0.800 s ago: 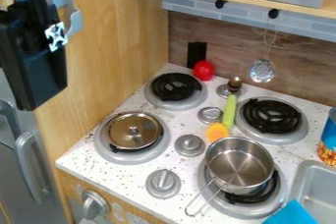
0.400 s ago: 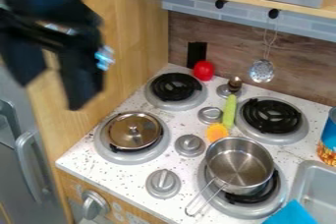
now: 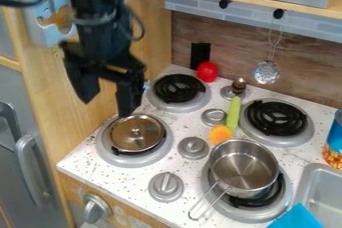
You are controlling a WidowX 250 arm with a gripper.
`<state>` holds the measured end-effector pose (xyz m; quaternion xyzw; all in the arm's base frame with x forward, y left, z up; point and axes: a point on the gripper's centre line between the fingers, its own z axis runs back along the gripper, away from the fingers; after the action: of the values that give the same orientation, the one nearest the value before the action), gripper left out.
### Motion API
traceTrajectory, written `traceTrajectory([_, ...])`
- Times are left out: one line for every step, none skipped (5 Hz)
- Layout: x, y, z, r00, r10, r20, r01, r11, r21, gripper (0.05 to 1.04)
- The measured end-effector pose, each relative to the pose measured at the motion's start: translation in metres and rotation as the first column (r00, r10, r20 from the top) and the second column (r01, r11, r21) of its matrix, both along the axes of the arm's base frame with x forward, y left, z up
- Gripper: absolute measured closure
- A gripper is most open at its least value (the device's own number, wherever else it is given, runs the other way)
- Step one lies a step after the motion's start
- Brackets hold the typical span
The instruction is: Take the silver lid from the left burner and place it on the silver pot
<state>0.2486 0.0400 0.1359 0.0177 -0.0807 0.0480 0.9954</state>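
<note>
The black fingers are apart, with nothing between them, near the round, shiny metal lid on the front-left burner. If the lid is to be grasped, it seems best to centre over its small metal knob, descend straight, and close gently, because smooth metal may slip. The black arm enters from the upper left, its fingers pointing downward.
</note>
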Motion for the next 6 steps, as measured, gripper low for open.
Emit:
traceTrajectory([0.027,0.010,-0.017,0.999,-0.016,0.051,0.018,0.999,-0.048,0.081])
traceTrajectory([0.039,0.023,-0.016,0.990,0.048,0.131,-0.045,0.999,-0.021,0.081])
traceTrajectory([0.051,0.031,-0.028,0.982,0.091,0.168,-0.089,0.996,-0.018,0.081])
traceTrajectory([0.060,0.038,-0.048,0.970,0.184,0.161,-0.185,0.983,-0.010,0.081])
traceTrajectory([0.074,0.041,-0.062,0.953,0.267,0.140,-0.270,0.963,0.003,0.081])
traceTrajectory([0.092,0.040,-0.078,0.948,0.309,0.079,-0.311,0.950,0.013,0.081])
